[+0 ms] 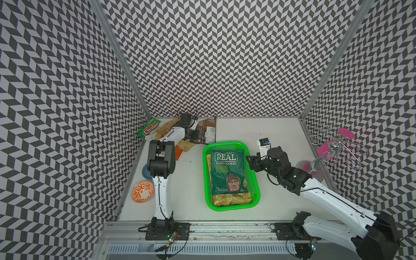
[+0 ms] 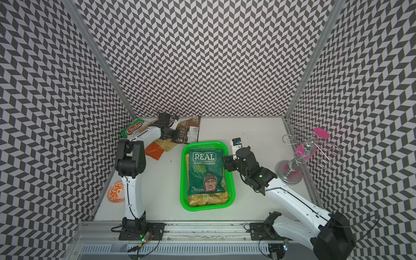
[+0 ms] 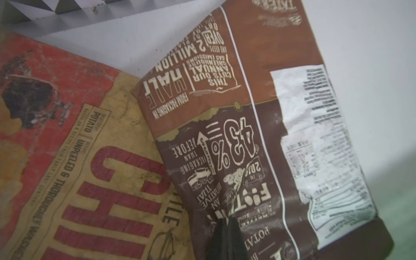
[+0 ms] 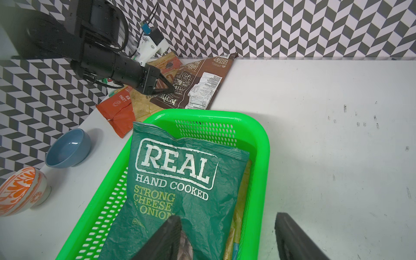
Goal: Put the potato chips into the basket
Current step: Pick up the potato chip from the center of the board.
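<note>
White scuffed tabletop [image 1: 270,135], boxed by black-and-white chevron walls [image 1: 225,56]; left gripper [image 4: 172,89] pinches brown bag [image 4: 216,67], right gripper [image 4: 227,216] spread over basket [image 4: 263,146].

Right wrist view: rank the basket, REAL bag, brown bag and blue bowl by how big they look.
Largest to smallest as they look:
1. basket, though the frame edge cuts it off
2. REAL bag
3. brown bag, which lies farther off and so probably looks smaller than it is
4. blue bowl
</note>
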`<state>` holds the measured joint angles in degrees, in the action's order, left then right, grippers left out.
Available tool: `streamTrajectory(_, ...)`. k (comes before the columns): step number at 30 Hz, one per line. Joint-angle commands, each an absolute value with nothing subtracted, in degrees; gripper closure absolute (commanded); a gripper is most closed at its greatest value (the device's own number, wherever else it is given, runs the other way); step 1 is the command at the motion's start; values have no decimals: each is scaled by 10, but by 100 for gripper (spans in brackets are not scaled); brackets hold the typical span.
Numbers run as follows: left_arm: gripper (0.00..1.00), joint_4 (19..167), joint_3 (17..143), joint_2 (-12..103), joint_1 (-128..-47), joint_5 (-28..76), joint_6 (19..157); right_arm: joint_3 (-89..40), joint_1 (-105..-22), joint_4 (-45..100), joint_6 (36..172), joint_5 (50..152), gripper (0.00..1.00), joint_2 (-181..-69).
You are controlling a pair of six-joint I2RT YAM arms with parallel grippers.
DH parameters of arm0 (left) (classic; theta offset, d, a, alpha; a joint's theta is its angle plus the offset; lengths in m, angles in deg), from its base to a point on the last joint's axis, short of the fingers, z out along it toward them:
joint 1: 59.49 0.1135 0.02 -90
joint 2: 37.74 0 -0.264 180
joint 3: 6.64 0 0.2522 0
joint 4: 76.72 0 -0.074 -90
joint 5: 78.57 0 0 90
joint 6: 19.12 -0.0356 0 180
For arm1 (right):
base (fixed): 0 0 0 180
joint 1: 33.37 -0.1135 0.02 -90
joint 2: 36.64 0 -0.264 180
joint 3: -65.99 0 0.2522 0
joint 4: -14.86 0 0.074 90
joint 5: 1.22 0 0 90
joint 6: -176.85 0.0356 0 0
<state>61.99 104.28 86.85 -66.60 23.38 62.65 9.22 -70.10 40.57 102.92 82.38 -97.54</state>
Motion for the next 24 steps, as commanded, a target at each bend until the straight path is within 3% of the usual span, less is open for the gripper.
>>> streamTrajectory(1,100,637,1028,798,-664,276,624,92,-700,380,1031,831,30,-965)
streamTrajectory(17,100,647,1005,654,-660,315,641,107,-706,281,1022,962,29,-949)
streamTrajectory(24,100,629,1010,592,-660,350,653,74,-788,244,958,911,25,-969)
